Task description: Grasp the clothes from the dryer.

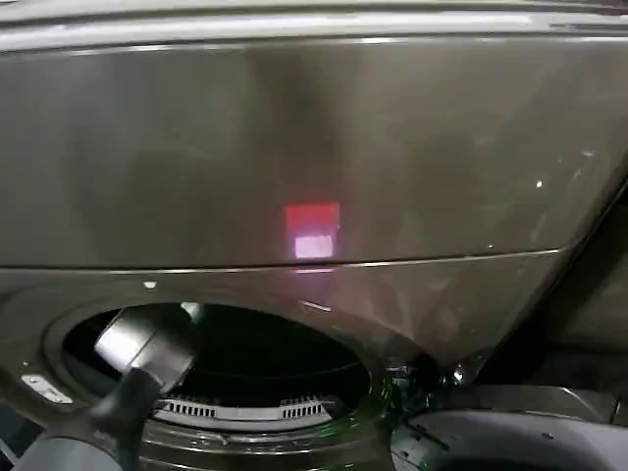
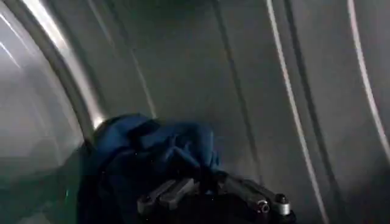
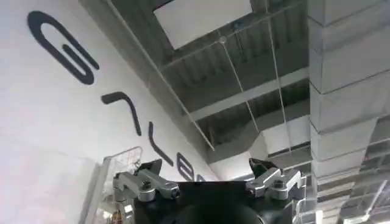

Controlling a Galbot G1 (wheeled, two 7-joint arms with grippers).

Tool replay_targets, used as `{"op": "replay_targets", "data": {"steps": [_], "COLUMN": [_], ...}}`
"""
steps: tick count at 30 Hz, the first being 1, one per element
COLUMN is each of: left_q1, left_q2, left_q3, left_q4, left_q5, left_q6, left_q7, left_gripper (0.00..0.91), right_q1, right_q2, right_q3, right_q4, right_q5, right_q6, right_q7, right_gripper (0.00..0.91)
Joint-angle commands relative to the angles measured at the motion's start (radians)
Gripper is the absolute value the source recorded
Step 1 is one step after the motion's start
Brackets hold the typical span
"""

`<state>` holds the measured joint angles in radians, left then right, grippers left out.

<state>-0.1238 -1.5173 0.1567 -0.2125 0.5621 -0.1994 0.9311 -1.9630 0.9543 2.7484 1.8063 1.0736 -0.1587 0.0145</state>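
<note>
Landmark: large bronze-grey metal front-loading dryer (image 1: 294, 137), round porthole (image 1: 226, 358) open, small red light (image 1: 312, 231) above the porthole.
Item sought: small dark navy-blue soft fabric lump, the clothes (image 2: 152, 155), inside the dryer against the ribbed drum wall (image 2: 256, 91).
Left arm: reaches through the dryer's porthole into the drum.
Left pincer (image 2: 210, 195): inside the dryer, touching the near edge of the clothes; its fingers are together.
Right pincer (image 3: 210, 182): well away from the dryer's drum, pointing up toward a ceiling (image 3: 256, 67); fingers spread apart, holding nothing.
Step in hand (judgement): securing a hold on the clothes, 1 lump only.
Advice: sink the fingers into the thickest fold, not a loose hem; close fully before withdrawing; draw straight out through the porthole's middle so the cloth clears the rim.
</note>
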Motion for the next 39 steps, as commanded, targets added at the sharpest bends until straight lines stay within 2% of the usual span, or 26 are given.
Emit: {"op": "replay_targets", "data": {"steps": [1, 7, 13, 20, 25, 28, 34, 39], "left_q1": [0.101, 0.247, 0.436, 0.617, 0.728, 0.779, 0.853, 0.942], "left_q2": [0.025, 0.070, 0.149, 0.140, 0.114, 0.089, 0.048, 0.016], "left_q3": [-0.158, -0.283, -0.345, -0.431, -0.459, -0.484, -0.525, -0.535], "left_q4": [-0.177, -0.400, -0.726, -1.042, -1.151, -1.208, -1.269, -1.336], "left_q5": [-0.090, -0.155, -0.246, -0.365, -0.414, -0.466, -0.469, -0.460], "left_q6": [0.028, 0.099, 0.137, 0.212, 0.260, 0.289, 0.186, 0.161], "left_q7": [-0.111, -0.262, -0.362, -0.570, -0.764, -0.898, -1.090, -1.143], "left_gripper": [0.000, 0.000, 0.000, 0.000, 0.000, 0.000, 0.000, 0.000], "right_q1": [0.003, 0.010, 0.019, 0.036, 0.044, 0.043, 0.027, 0.029], "right_q2": [-0.001, -0.001, -0.005, -0.015, -0.015, -0.015, -0.022, -0.024], "right_q3": [-0.008, -0.020, -0.034, -0.051, -0.056, -0.057, -0.034, -0.036], "right_q4": [0.004, 0.014, 0.031, 0.039, 0.034, 0.027, 0.023, 0.026], "right_q5": [-0.006, -0.011, -0.012, -0.019, -0.028, -0.138, -0.210, -0.223], "right_q6": [0.001, 0.002, 0.000, -0.001, 0.000, -0.014, -0.030, -0.025], "right_q7": [0.000, 0.000, 0.003, 0.003, 0.002, -0.005, -0.004, -0.011], "right_gripper": [0.907, 0.907, 0.907, 0.907, 0.907, 0.907, 0.907, 0.907]}}
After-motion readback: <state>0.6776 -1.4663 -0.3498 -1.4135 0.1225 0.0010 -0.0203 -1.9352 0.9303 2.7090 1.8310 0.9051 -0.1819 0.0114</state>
